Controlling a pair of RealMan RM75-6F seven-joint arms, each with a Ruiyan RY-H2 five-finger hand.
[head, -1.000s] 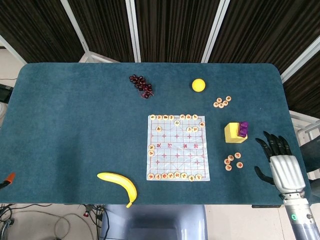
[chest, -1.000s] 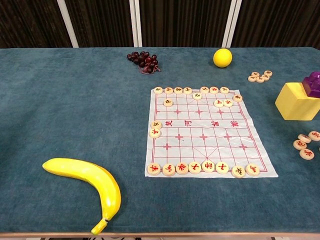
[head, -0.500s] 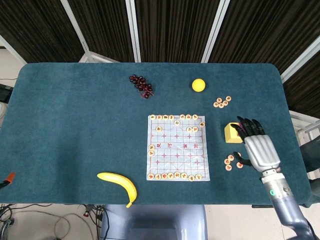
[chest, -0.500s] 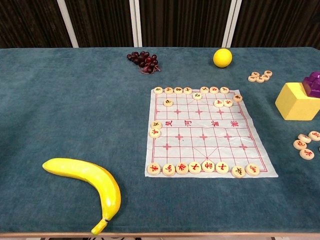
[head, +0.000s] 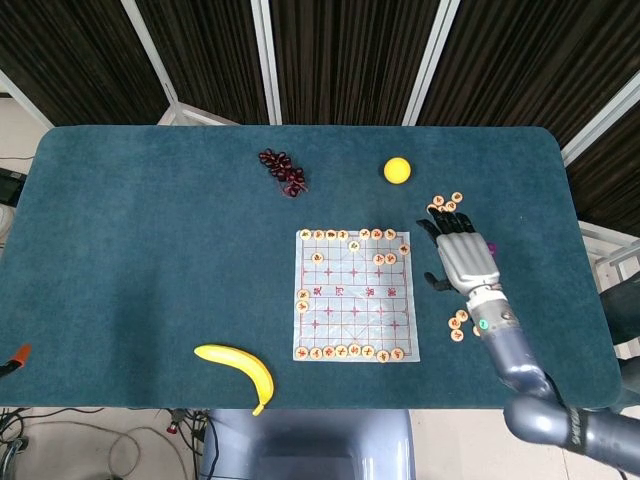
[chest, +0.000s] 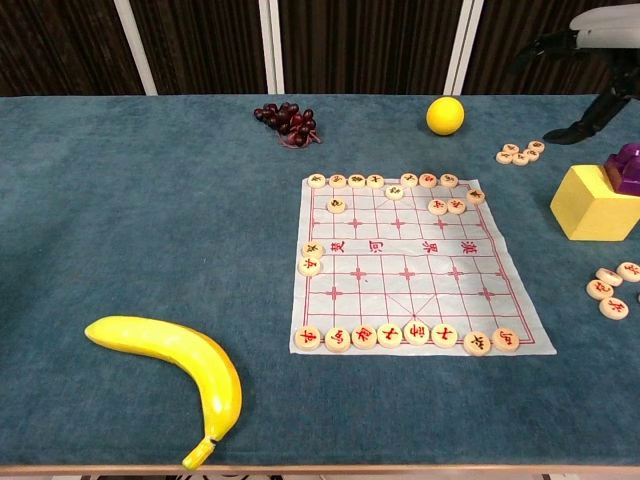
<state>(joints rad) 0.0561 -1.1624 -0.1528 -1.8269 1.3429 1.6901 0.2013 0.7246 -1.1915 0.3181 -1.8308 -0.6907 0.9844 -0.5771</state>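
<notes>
My right hand (head: 462, 258) hovers palm down with its fingers spread and nothing in it, over the yellow block (chest: 595, 203) that carries a purple piece (chest: 628, 165). In the head view the hand hides the block. The chest view shows the hand (chest: 608, 20) high at the top right, above the block and clear of it. Just left of the hand lies the paper chess board (head: 355, 295) with round pieces along its near and far rows. Loose pieces (head: 445, 203) lie beyond the fingertips, and others (head: 458, 322) lie beside the wrist. Only the tip of my left hand shows, at the far left edge of the head view.
A yellow ball (head: 397, 170) and a bunch of dark grapes (head: 283, 172) sit at the back of the blue table. A banana (head: 240, 368) lies near the front edge, left of the board. The orange tip of my left hand shows over the table's front left corner.
My right hand has travelled from the table's front right corner forward and leftward, and now covers the yellow block in the head view. It has also entered the chest view at top right.
</notes>
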